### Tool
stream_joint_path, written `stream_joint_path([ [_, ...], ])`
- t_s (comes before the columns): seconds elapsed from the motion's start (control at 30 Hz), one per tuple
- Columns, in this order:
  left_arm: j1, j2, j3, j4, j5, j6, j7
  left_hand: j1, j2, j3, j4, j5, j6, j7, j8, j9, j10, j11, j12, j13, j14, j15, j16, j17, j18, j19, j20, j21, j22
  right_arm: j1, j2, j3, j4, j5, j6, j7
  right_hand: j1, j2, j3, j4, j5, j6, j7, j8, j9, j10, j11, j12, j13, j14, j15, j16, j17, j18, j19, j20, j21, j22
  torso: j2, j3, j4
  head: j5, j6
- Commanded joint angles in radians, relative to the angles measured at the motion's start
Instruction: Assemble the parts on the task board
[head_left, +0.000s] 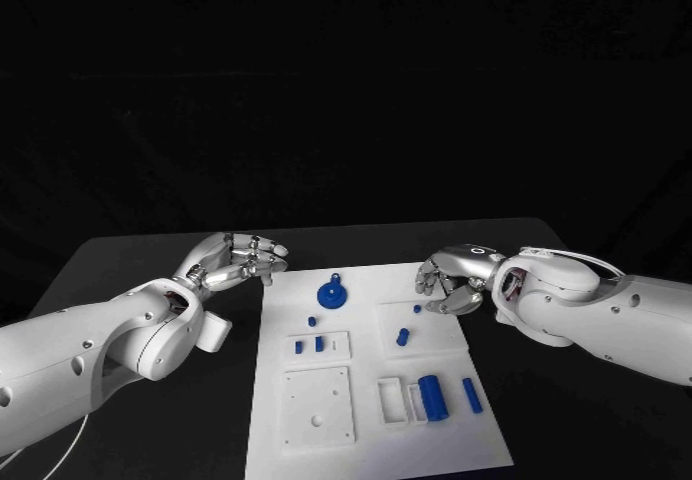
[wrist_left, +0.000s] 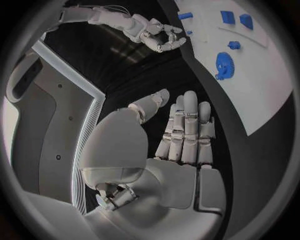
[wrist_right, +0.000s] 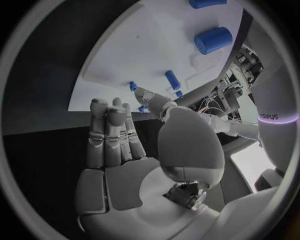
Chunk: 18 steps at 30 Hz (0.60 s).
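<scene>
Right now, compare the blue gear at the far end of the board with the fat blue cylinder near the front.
The gear is flat and round and lies face up on the task board; the cylinder is long and thick and lies on its side. The gear sits on open plate at the far end, between the two hands; the cylinder rests beside a raised white frame near the front. Both are blue, and neither hand touches them.
</scene>
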Motion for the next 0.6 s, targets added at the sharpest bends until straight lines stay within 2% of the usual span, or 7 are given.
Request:
stream_joint_path([
  [0.03,0.000,-0.001,0.001,-0.002,0.020,0.015,0.019,-0.007,0.001,-0.004,-0.001,-0.005,-0.009,-0.001,0.005,-0.001,0.006,-0.001,0.000,0.001,0.010,0.000,-0.006,0.001,-0.001,0.005,-0.037,-0.004,-0.002,-0.006,0.010,-0.002,0.000,-0.077,0.015,-0.011,0.001,-0.007,0.007,0.001,-0.003,0.004,0.002,-0.001,-0.001,0.006,0.004,-0.010,0.000,0.008,0.000,0.014,0.002,0.030,0.020,-0.011,0.011,0.023,0.001,-0.0009,0.0016,-0.001,0.000],
  [0.4,0.000,-0.002,0.000,-0.001,0.020,0.019,0.014,-0.008,0.001,-0.005,-0.001,-0.006,-0.009,-0.001,0.005,-0.001,0.006,-0.001,0.000,0.001,0.013,-0.001,-0.008,0.002,-0.001,0.007,-0.037,-0.005,-0.002,-0.030,0.028,-0.003,0.006,-0.113,0.028,-0.024,0.004,-0.008,0.011,0.001,-0.006,0.004,0.002,-0.002,-0.001,0.007,0.007,-0.027,0.000,0.005,0.003,0.033,0.000,0.030,0.021,-0.016,0.027,0.021,0.001,-0.0022,0.0015,0.005,-0.009],
  [0.6,0.000,-0.001,0.000,-0.002,0.020,0.022,0.011,-0.009,0.001,-0.005,-0.001,-0.006,-0.009,-0.001,0.005,-0.002,0.006,-0.001,0.000,0.001,0.013,-0.001,-0.009,0.003,-0.001,0.008,-0.038,-0.005,-0.002,-0.037,0.043,-0.003,-0.001,-0.134,0.031,-0.031,0.008,-0.007,0.026,0.006,-0.021,0.015,-0.003,0.002,0.000,0.022,0.004,-0.032,0.004,0.001,0.000,0.043,-0.005,0.030,0.018,-0.015,0.033,0.020,0.001,-0.0008,0.0000,0.008,-0.011],
])
